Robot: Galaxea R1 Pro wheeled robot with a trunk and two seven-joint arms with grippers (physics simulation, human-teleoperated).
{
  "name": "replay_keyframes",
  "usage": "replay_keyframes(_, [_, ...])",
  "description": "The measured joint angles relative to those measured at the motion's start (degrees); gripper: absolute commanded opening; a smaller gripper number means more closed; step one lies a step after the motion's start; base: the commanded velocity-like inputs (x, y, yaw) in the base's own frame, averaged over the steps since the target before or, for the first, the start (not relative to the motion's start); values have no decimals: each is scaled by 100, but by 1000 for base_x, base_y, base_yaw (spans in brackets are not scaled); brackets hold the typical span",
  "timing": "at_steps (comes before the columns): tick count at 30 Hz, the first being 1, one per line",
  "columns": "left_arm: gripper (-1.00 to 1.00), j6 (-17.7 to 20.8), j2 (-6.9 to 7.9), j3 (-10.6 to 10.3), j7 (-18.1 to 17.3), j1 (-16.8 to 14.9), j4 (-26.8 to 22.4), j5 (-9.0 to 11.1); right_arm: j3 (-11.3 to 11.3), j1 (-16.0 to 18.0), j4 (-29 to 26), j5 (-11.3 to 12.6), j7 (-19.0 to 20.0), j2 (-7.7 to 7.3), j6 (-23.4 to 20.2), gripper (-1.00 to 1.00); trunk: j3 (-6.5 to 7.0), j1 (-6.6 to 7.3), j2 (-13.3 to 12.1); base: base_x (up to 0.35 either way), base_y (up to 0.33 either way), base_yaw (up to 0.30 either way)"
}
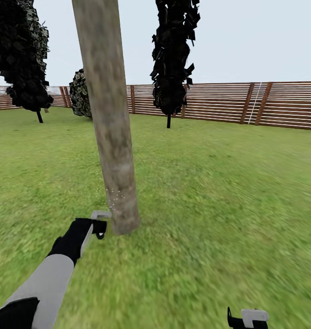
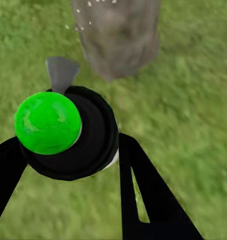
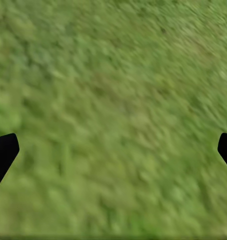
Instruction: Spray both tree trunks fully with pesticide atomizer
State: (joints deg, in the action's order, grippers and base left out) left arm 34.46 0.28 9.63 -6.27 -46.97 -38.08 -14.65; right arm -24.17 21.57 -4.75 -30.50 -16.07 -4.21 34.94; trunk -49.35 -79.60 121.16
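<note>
Beside the tree trunk (image 1: pixel 110 137), left end effector (image 2: pixel 68 170) clasps atomizer (image 2: pixel 63 130).

- Trunk (image 1: pixel 110 119): mottled grey-tan with brownish blotches.
- Specks (image 1: pixel 113 194) at its base: white.
- Grass (image 1: pixel 219 192): blotchy green.
- Fence (image 1: pixel 274 105), at 2 o'clock: brown slats.
- Atomizer (image 2: pixel 68 132): black body, bright green cap, grey nozzle.
- Left arm (image 1: pixel 48 278): grey sleeve, black wrist.
</note>
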Motion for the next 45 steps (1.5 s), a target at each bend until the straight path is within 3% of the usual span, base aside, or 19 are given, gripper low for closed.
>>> replay_keyframes(2, [-100,10,221,9,-89,7,-56,20,0,0,0,0,0,0,0,100,0,0,0,0,0,-5])
replay_keyframes(4, [-100,13,492,13,-547,12,-90,110,0,0,-1,0,0,0,0,100,0,0,0,0,0,-144])
replay_keyframes(5, [-100,16,558,9,-755,13,-99,153,0,-1,-1,0,0,0,0,100,0,0,0,0,0,-231])
replay_keyframes(9, [-100,62,497,-42,-942,-4,-132,177,-1,-1,-1,0,0,0,1,100,0,0,0,0,0,-215])
replay_keyframes(12, [-100,332,134,-62,-953,-43,-372,188,-1,0,0,0,0,0,0,100,0,0,0,0,0,-37])
replay_keyframes(15, [-100,592,52,-58,-956,-61,-738,129,0,0,0,0,0,0,0,100,0,0,0,0,0,-6])
replay_keyframes(18, [-100,734,142,-20,-965,-57,-936,93,0,0,0,0,2,0,0,100,0,0,0,0,0,-1])
replay_keyframes(20, [-100,763,501,6,-992,-51,-985,79,0,0,0,0,2,0,0,100,0,0,0,0,0,0])
replay_keyframes(22, [-100,780,581,-2,-1000,-42,-995,165,0,0,0,0,1,0,0,100,0,0,0,-20,0,0])
replay_keyframes(25, [-100,787,548,-40,-993,-56,-1027,189,-1,0,0,0,2,0,0,100,0,-3,0,-237,0,0])
replay_keyframes(29, [-100,796,219,-56,-972,-70,-1314,206,-1,0,0,0,1,0,0,100,0,0,0,-73,0,0])
replay_keyframes(31, [-100,851,157,-55,-970,-71,-1529,171,-1,0,0,0,1,0,0,100,0,0,0,-10,0,0])
replay_keyframes(32, [-100,1078,147,-55,-971,-73,-1745,171,0,0,0,0,0,0,0,100,0,0,0,-4,0,0])
replay_keyframes(34, [-100,1497,208,-33,-978,-122,-2001,122,0,0,0,0,1,0,0,100,0,0,0,-1,0,0])
replay_keyframes(38, [-100,1632,411,8,-991,-211,-2078,119,0,0,0,0,2,0,0,100,0,0,0,0,0,0])
replay_keyframes(39, [-100,1647,599,15,-1002,-220,-2088,120,0,0,0,0,3,0,0,100,0,0,0,0,0,0])
replay_keyframes(40, [-100,1651,663,1,-1010,-198,-2090,130,0,0,0,0,2,0,0,100,0,0,0,0,0,0])
replay_keyframes(45, [-100,1639,660,-54,-961,-151,-2069,126,-1,0,0,0,-1,0,1,100,0,0,0,26,-58,16])
